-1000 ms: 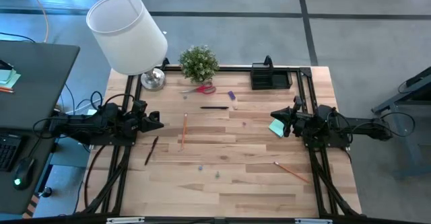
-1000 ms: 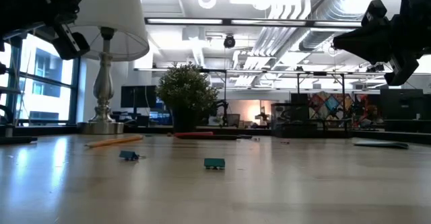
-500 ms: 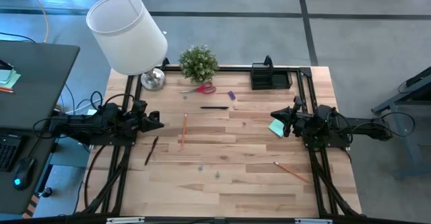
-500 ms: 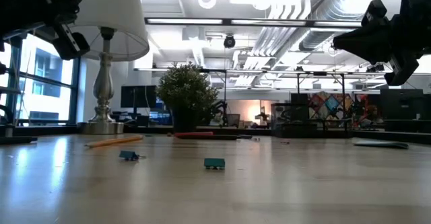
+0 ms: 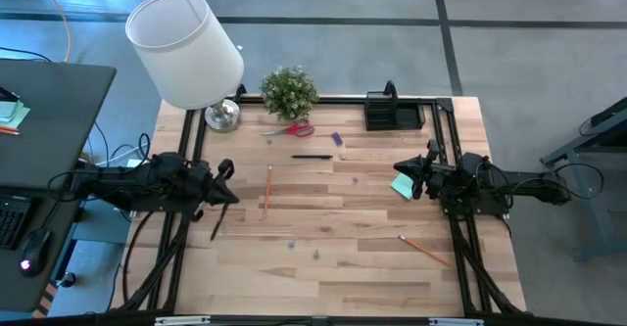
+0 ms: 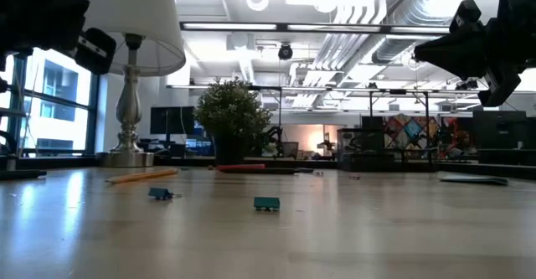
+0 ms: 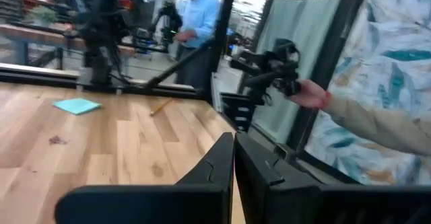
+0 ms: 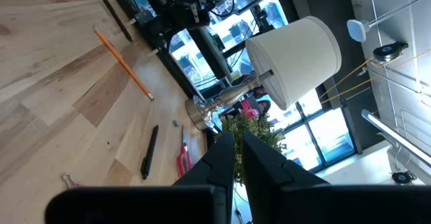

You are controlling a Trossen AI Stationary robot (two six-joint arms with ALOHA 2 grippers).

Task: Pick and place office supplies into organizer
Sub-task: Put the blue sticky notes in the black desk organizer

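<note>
**Both grippers closed and empty above the wooden table**

The small black rectangular organizer [image 5: 395, 114] is seen at the far edge of the pale plank table [image 5: 333, 257]; its compartments can be made out. The left gripper [image 5: 227, 172] and right gripper [image 5: 403, 173] are pressed together, holding nothing. The red-handled scissors [image 5: 291, 129], thin orange pencil [image 5: 267, 190] and mint-green square pad [image 5: 401, 185], partly hidden, lie scattered.

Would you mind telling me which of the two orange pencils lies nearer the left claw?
The upright-lying pencil mid-table, just beside the left claw. The other pencil lies slanted near the table's front right corner, on the right arm's side.
</note>
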